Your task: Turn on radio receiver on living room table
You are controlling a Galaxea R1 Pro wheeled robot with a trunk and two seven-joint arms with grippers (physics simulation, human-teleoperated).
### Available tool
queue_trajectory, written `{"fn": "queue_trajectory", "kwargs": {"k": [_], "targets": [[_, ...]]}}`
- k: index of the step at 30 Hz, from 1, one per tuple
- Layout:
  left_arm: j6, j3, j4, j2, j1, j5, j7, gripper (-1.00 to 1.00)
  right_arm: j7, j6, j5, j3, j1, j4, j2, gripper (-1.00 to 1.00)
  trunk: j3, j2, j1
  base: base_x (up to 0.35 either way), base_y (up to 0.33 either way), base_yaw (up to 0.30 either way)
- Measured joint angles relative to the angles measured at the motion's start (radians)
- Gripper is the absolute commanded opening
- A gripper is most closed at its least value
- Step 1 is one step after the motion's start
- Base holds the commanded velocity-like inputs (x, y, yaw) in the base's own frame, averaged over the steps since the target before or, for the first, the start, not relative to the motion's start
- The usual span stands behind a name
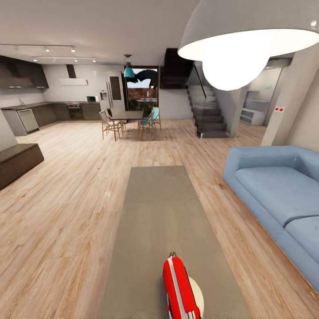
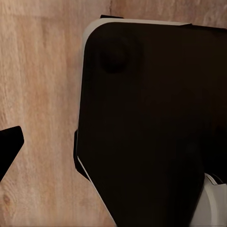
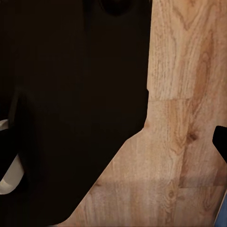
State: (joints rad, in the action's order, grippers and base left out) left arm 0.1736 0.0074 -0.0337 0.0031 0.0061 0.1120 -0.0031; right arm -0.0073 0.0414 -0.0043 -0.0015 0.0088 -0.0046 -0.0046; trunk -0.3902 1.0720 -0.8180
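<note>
The red radio receiver (image 1: pixel 179 288) with white trim stripes stands on edge at the near end of the long grey-taupe table (image 1: pixel 157 208), at the bottom of the head view. Its thin handle points toward the far end, and its dial is hidden from here. The living room's plank floor (image 1: pixel 66 212) spreads around the table. In the left wrist view one black fingertip (image 2: pixel 9 146) juts in at the edge over the floor. In the right wrist view another black fingertip (image 3: pixel 221 142) does the same. Each gripper's second finger is at the opposite edge, black against the dark base.
A pale round disc (image 1: pixel 198 297) lies behind the radio. The blue sofa (image 1: pixel 279 195) runs along the table's right side, and a dark low bench (image 1: pixel 17 161) stands at the left. A white dome lamp (image 1: pixel 248 35) hangs overhead. The robot's dark base (image 2: pixel 151 127) sits beside both wrists.
</note>
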Motion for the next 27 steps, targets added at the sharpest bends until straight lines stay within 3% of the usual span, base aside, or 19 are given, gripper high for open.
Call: {"fn": "queue_trajectory", "kwargs": {"k": [27], "targets": [[0.003, -0.001, 0.000, -0.001, 0.000, 0.000, 0.000, 1.00, 0.000, 0.000, 0.001, 0.000, 0.000, 0.000, 0.000, 1.00, -0.043, 0.000, 0.000, 0.000, 0.000, 0.000]]}}
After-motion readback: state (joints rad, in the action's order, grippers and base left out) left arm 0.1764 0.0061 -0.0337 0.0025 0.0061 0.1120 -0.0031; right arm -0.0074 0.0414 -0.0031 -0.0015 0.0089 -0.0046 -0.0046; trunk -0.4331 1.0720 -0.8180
